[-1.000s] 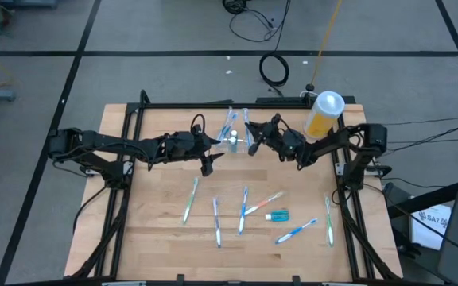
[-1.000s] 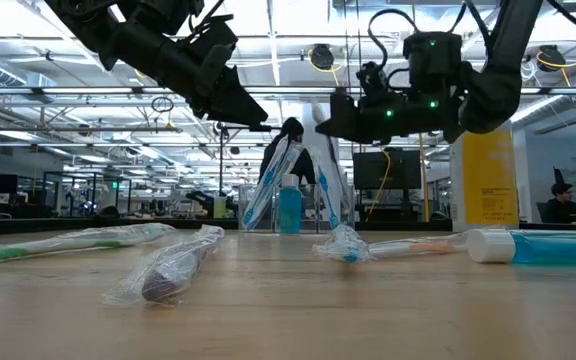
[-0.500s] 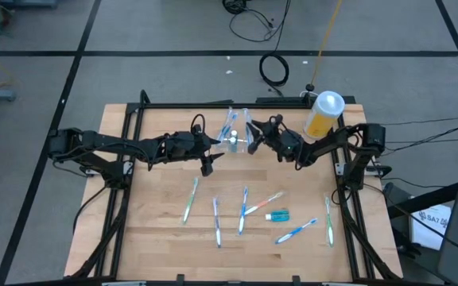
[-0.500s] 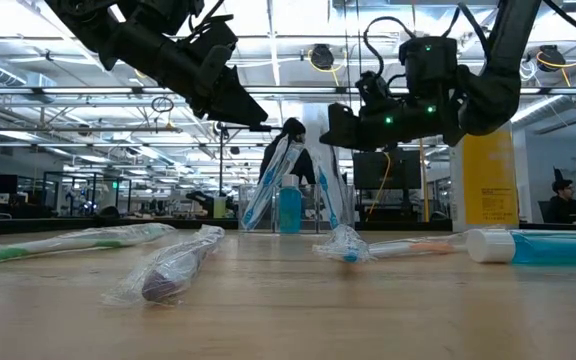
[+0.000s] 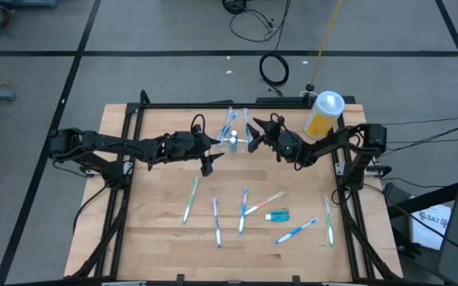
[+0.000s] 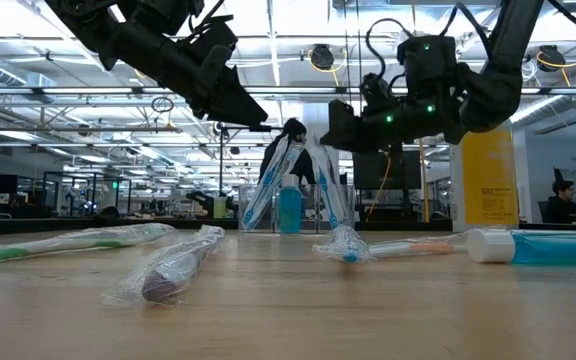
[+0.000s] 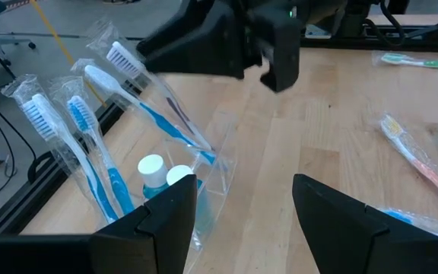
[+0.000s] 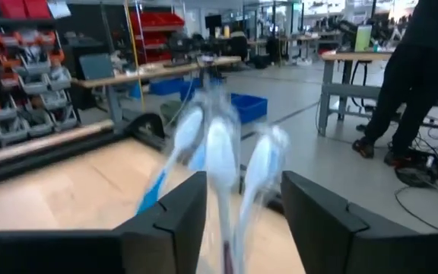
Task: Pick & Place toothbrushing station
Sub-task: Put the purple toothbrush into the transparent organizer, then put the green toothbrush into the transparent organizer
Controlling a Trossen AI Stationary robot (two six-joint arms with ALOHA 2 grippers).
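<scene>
A small clear plastic cup (image 5: 234,141) is standing at the far middle of the wooden table (image 5: 157,238), holding several wrapped toothbrushes (image 7: 90,144) upright and leaning, with two white-capped teal toothpaste tubes (image 7: 158,171) among them. The left gripper (image 5: 211,151) is hovering above the table just left of the cup, its fingers spread and gripping nothing. The right gripper (image 5: 254,135) is hanging just right of the cup, close to the toothbrush heads; in its wrist view the two dark fingers (image 8: 166,221) are standing apart with the blurred brush heads between and beyond them, and whether they are touching a brush cannot be told.

Nearer on the table, six more toothbrushes are lying loose: one with a green handle (image 5: 190,199) at the left, three blue ones (image 5: 242,210) in the middle, an orange-tinted one (image 5: 265,202), and one (image 5: 329,220) far to the right. A third teal toothpaste tube (image 5: 277,215) is lying flat beside them. A yellow bottle with a white cap (image 5: 323,114) is standing at the far right corner. A person (image 8: 424,68) is standing in the room behind.
</scene>
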